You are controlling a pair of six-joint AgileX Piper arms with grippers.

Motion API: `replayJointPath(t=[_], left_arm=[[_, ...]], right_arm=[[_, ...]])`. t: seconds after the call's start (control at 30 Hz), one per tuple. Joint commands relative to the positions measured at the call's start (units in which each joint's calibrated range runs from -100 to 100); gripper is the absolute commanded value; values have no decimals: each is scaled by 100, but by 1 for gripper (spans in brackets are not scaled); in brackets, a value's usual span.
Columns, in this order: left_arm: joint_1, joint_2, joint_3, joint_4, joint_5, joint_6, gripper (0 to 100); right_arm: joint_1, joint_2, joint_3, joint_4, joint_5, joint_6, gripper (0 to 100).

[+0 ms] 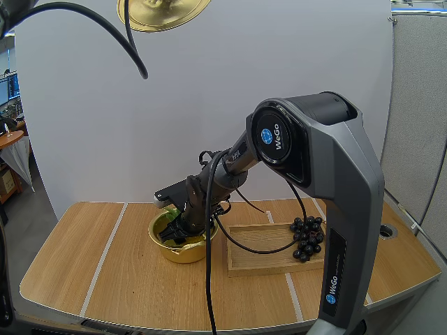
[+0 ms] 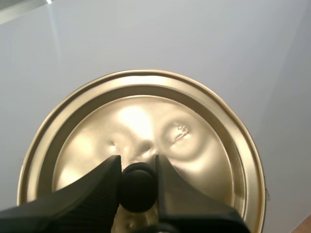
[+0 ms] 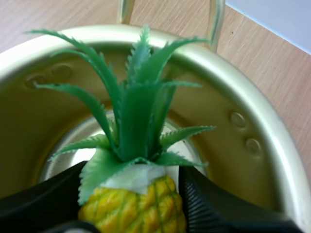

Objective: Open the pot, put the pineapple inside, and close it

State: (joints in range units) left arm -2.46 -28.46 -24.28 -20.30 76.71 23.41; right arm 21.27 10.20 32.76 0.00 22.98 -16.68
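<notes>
Pineapple (image 3: 131, 208), pinched between the fingers of the right gripper (image 3: 132, 191), is held within the open pot (image 3: 272, 141), its crown pointing ahead of the fingertips into the pot. The lid (image 2: 194, 145) is carried high above the table (image 1: 119, 272) by the left gripper (image 2: 137, 165), which is clamped on the black knob (image 2: 137, 187). Opening is done; release of the fruit and closing are left. The fruit's lower body is cut off. Contact with the pot floor cannot be told and is perhaps not yet made.
</notes>
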Motion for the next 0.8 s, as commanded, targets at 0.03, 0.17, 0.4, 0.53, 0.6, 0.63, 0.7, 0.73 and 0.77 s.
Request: replayJointPath(t=[0.03, 0.17, 0.4, 0.53, 0.6, 0.63, 0.7, 0.73, 0.77], left_arm=[[-9, -48, -57, -30, -190, -57, 0], [-9, -48, -57, -30, -190, -57, 0], [-9, -48, -57, -30, -190, -57, 0], [-9, -48, -57, -30, -190, -57, 0], [-9, -48, -57, -30, -190, -57, 0], [-9, -48, -57, -30, -190, -57, 0], [-9, -48, -57, -30, -190, -57, 0], [-9, -48, -57, -30, -190, -57, 0], [-9, -48, -57, -30, -190, -57, 0]], right_arm=[[-35, 9, 31, 0, 524, -12, 100], [-35, -4, 31, 0, 542, -12, 100], [-35, -427, 31, 0, 579, -12, 100], [-35, -1071, 31, 0, 672, -12, 100], [-35, -1484, 31, 0, 826, -12, 100], [-35, -1656, 31, 0, 946, -12, 100], [-35, -2100, 31, 0, 1224, -12, 100], [-35, -2322, 31, 0, 1387, -12, 100], [-35, -2553, 31, 0, 1527, -12, 100]])
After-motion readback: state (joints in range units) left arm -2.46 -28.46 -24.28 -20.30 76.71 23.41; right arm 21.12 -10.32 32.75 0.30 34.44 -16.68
